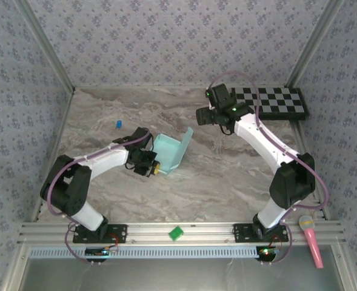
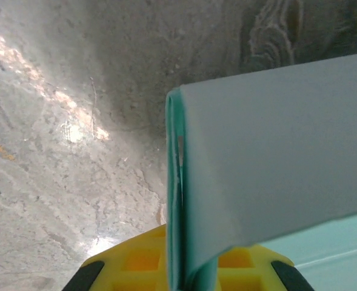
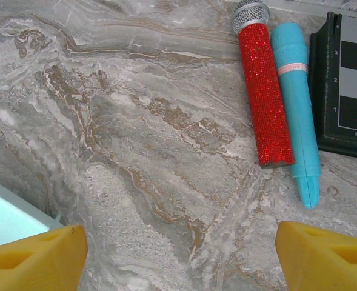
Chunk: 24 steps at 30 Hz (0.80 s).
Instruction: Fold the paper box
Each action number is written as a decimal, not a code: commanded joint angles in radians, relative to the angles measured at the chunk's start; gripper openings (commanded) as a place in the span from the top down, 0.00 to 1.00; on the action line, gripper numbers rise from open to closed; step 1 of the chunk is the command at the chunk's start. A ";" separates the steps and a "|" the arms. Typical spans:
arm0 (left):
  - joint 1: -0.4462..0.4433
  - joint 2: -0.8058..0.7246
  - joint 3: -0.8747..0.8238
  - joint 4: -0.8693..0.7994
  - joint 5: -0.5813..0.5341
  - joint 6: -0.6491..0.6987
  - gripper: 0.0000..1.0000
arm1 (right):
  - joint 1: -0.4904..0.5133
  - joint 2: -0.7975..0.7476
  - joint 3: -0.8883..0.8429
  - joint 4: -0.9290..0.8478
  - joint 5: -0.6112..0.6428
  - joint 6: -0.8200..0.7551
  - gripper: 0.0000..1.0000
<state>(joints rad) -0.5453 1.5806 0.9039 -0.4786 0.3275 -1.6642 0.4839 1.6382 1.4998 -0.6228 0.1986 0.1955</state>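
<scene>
The paper box (image 1: 172,151) is pale aqua card, partly folded, with a low tray and one tall panel standing up on its right side, left of the table's centre. My left gripper (image 1: 149,167) is at the box's near left edge. In the left wrist view its yellow fingers (image 2: 136,260) are shut on a doubled wall of the paper box (image 2: 275,151). My right gripper (image 1: 199,115) hangs open over bare marble, up and to the right of the box. In the right wrist view a corner of the paper box (image 3: 8,221) shows beside the gripper's (image 3: 181,254) left finger.
A checkerboard (image 1: 275,100) lies at the back right. Next to the checkerboard (image 3: 348,85) lie a red glitter microphone (image 3: 263,91) and a teal one (image 3: 293,103). A small blue piece (image 1: 117,124) sits left of the box. On the front rail are a green block (image 1: 176,233) and a pink microphone (image 1: 310,236).
</scene>
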 commanded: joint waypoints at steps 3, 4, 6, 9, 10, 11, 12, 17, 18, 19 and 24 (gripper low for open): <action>-0.004 0.026 0.013 0.032 0.046 -0.068 0.71 | -0.008 0.004 -0.016 -0.016 -0.011 0.018 0.17; -0.004 0.027 0.016 0.037 0.043 -0.059 0.64 | -0.009 0.002 -0.016 -0.017 -0.013 0.018 0.17; -0.005 0.028 0.030 0.026 0.031 -0.037 0.49 | -0.010 0.000 -0.019 -0.016 -0.014 0.019 0.17; -0.004 0.021 0.058 0.012 0.004 0.014 0.34 | -0.012 -0.006 -0.019 -0.013 -0.019 0.020 0.17; -0.004 0.018 0.067 0.011 -0.006 0.033 0.32 | -0.012 -0.009 -0.019 -0.012 -0.020 0.020 0.17; -0.005 0.014 0.076 0.006 -0.016 0.053 0.29 | -0.013 -0.012 -0.019 -0.012 -0.021 0.020 0.17; -0.005 0.010 0.083 -0.005 -0.026 0.068 0.27 | -0.013 -0.014 -0.019 -0.012 -0.021 0.019 0.17; -0.005 -0.048 0.108 -0.031 -0.111 0.187 0.20 | -0.016 -0.040 -0.037 -0.003 -0.041 0.021 0.17; -0.004 -0.063 0.117 -0.048 -0.136 0.220 0.19 | -0.018 -0.048 -0.045 -0.001 -0.048 0.023 0.17; -0.007 -0.079 0.134 -0.068 -0.174 0.271 0.18 | -0.020 -0.060 -0.056 0.007 -0.058 0.025 0.17; -0.001 -0.137 0.234 -0.194 -0.322 0.494 0.17 | -0.032 -0.117 -0.129 0.017 -0.096 0.031 0.16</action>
<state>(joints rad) -0.5453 1.4994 1.0687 -0.5682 0.1284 -1.3407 0.4629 1.5711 1.3998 -0.6102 0.1356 0.2024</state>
